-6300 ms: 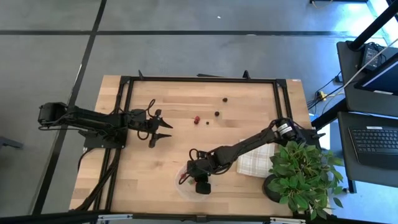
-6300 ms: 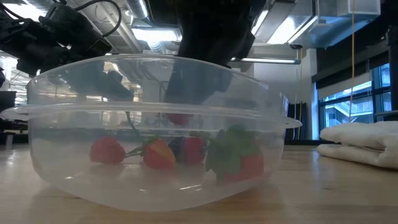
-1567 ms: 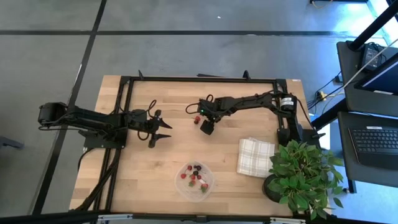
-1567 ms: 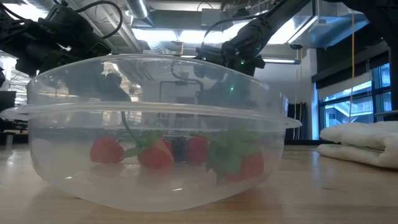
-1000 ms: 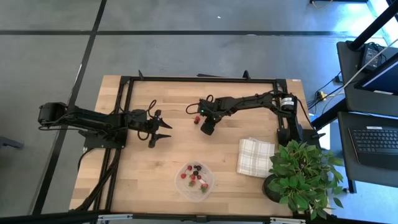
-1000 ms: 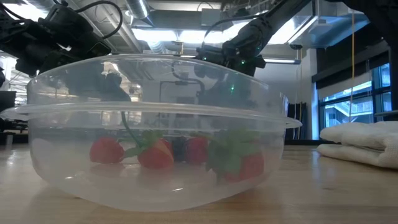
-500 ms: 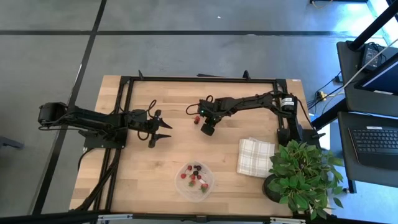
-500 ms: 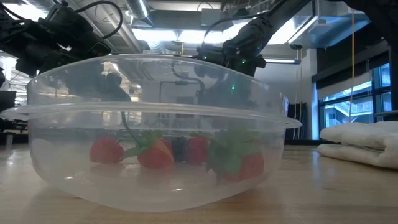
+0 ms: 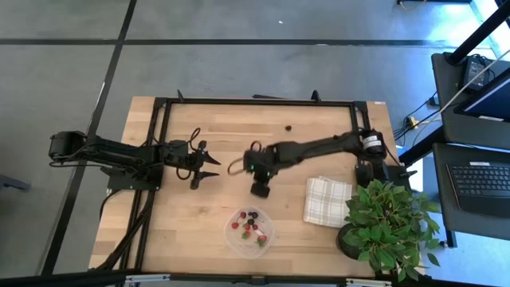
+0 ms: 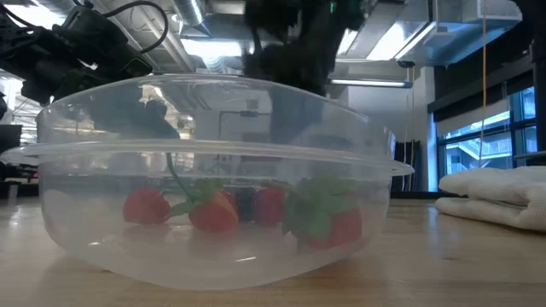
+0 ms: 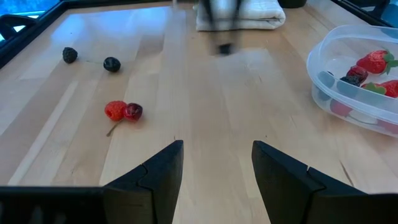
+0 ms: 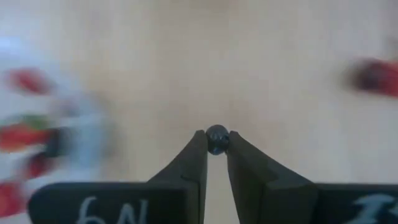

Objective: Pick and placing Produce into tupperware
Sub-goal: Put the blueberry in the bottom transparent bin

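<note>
The tupperware (image 9: 270, 232), round and clear, stands near the table's front edge with several red, dark and green berries in it (image 10: 213, 209). My right gripper (image 9: 259, 190) hovers just beyond the tupperware's far side, shut on one small dark berry (image 12: 217, 139). On the wood farther back lie a red pair (image 11: 123, 111) and two dark berries (image 11: 112, 63), one of them (image 9: 288, 126) plain in the high view. My left gripper (image 9: 209, 169) waits open at the table's left, its fingers (image 11: 158, 171) apart with nothing between them. My right gripper pinches the dark berry (image 12: 217, 139) between its two fingertips (image 12: 198, 149), only at their free ends. The fingers come from above, slanting steeply down. The berry is lifted clear of the table.
A folded white checked cloth (image 9: 325, 201) lies to the right of the tupperware, with a leafy potted plant (image 9: 390, 219) at the near right corner. A black frame (image 9: 255, 101) runs round the tabletop. Bare wood lies between my left gripper and the tupperware.
My right gripper has risen from the spot by the loose berries at mid-table and swung toward the near edge and slightly left, toward the tupperware. In the low view it now looms dark and blurred just above the container.
</note>
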You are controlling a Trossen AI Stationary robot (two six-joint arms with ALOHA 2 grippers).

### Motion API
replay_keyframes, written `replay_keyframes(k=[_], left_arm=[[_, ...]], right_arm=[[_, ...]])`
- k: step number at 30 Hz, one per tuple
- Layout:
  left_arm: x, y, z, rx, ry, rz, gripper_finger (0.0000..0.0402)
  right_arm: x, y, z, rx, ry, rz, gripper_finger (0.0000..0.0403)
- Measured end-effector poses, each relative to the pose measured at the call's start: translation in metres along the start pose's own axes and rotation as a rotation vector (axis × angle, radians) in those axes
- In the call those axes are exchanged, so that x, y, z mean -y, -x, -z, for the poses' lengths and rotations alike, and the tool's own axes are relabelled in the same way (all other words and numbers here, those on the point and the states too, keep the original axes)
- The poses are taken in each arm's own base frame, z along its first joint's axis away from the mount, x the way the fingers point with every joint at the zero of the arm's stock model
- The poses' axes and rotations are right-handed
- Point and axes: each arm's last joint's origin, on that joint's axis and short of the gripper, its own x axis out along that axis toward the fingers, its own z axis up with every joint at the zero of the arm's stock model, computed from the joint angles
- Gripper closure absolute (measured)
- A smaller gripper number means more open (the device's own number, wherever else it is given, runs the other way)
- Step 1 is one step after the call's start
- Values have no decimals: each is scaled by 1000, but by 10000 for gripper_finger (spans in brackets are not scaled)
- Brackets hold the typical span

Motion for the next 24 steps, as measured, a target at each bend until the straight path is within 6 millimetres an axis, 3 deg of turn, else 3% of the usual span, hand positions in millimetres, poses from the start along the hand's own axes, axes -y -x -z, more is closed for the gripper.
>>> replay_keyframes(k=[11, 19, 24], left_arm=[[0, 0, 0, 0, 0, 0, 217], [0, 0, 0, 1, 0, -1, 217], [0, 0, 0, 3, -1, -1, 217]], right_arm=[[-109, 38, 1, 174, 209, -194, 351], [-150, 42, 13, 251, 251, -278, 351], [-160, 17, 22, 197, 252, -270, 351]])
